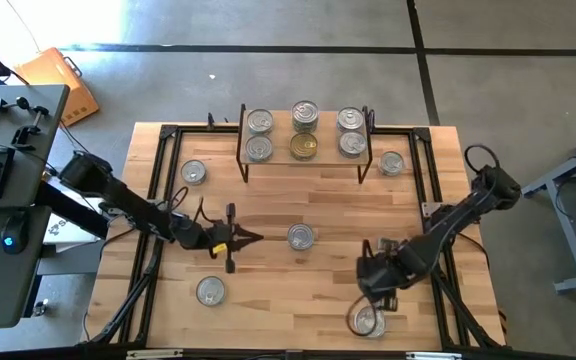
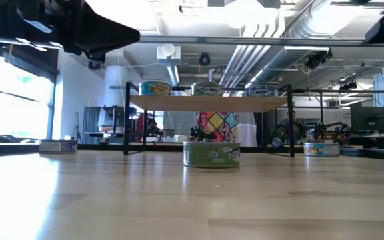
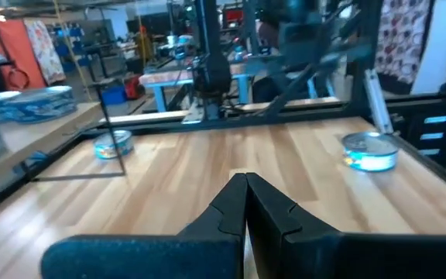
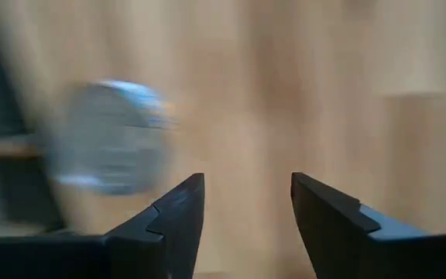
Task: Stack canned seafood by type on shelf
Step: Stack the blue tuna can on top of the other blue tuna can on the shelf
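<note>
Roughly halfway, by my reckoning: six short round tins already sit on the small raised rack with the light wooden top and thin black legs (image 1: 304,158), at the upper middle of the overhead frame. They stand in three pairs: silver-lidded tins on the left (image 1: 259,123), a silver-lidded tin behind a gold-lidded tin in the middle (image 1: 304,147), and silver-lidded tins on the right (image 1: 351,121). I cannot tell from here whether each pair is truly one type.

Five tins wait on the large wooden tabletop (image 1: 268,270). One lies just left of the rack (image 1: 193,172), one just right of it (image 1: 391,163), one with a greenish side label at the centre of the frame (image 1: 300,237), one at lower left (image 1: 210,291), and one near the bottom edge at lower right (image 1: 368,321).

I have the right gripper (image 1: 378,290) at lower right, just above that last tin, its dark jaws standing apart with nothing between them. In its wrist view the tin shows off to one side of the fingers (image 4: 178,208), not between them, so I judge the pick is not yet lined up.

My left gripper (image 1: 230,240) hangs left of centre, near the central tin, with its jaws pressed together and holding nothing.

Left to do, as I see it: lift all five loose tins and match each to its kind on the rack.
</note>
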`<state>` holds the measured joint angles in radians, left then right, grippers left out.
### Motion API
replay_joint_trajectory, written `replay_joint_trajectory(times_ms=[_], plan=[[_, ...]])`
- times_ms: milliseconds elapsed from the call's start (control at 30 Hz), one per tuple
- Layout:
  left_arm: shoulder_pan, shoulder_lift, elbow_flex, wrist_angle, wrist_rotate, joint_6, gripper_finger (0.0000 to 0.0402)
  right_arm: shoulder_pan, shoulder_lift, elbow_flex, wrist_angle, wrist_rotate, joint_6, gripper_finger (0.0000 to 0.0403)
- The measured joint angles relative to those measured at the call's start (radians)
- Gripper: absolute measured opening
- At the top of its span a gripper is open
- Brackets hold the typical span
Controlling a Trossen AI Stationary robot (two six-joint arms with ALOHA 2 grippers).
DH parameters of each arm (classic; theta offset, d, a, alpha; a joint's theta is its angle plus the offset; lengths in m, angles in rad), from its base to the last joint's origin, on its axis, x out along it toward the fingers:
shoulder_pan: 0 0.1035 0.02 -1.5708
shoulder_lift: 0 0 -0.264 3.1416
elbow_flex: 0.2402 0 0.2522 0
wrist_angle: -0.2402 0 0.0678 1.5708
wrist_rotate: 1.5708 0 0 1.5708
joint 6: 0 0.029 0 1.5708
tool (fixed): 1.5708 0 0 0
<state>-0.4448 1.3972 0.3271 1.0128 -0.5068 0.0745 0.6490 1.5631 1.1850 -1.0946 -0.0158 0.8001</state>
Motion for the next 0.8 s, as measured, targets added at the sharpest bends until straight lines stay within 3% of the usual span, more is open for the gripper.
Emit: replay_joint_trajectory(times_ms=[133, 233, 400, 500, 567, 667, 800], plan=[[-0.028, 0.063, 0.005, 0.052, -0.001, -0.056, 0.0, -0.018, 0.0, -0.067, -0.05, 0.139, -0.075, 0.0159], [-0.048, 0.109, 0.026, 0.05, -0.001, -0.1, 0.0, -0.081, 0.0, -0.128, 0.062, 0.182, -0.202, 0.0144], [-0.085, 0.176, 0.106, 0.033, -0.03, -0.152, 0.0, -0.182, 0.0, -0.287, 0.559, 0.223, -0.558, 0.0138], [-0.116, 0.169, 0.182, -0.069, -0.098, -0.153, 0.0, -0.222, 0.0, -0.401, 0.896, 0.195, -0.711, 0.0138], [-0.131, 0.122, 0.246, -0.267, -0.112, -0.153, 0.0, -0.239, 0.0, -0.472, 1.061, 0.166, -0.785, 0.0138], [-0.139, 0.033, 0.386, -0.737, -0.096, -0.233, 0.0, -0.251, 0.0, -0.558, 1.17, 0.114, -0.805, 0.0138], [-0.139, -0.014, 0.628, -1.432, -0.034, -0.59, 0.0, -0.243, 0.0, -0.643, 1.24, 0.113, -0.65, 0.0138]])
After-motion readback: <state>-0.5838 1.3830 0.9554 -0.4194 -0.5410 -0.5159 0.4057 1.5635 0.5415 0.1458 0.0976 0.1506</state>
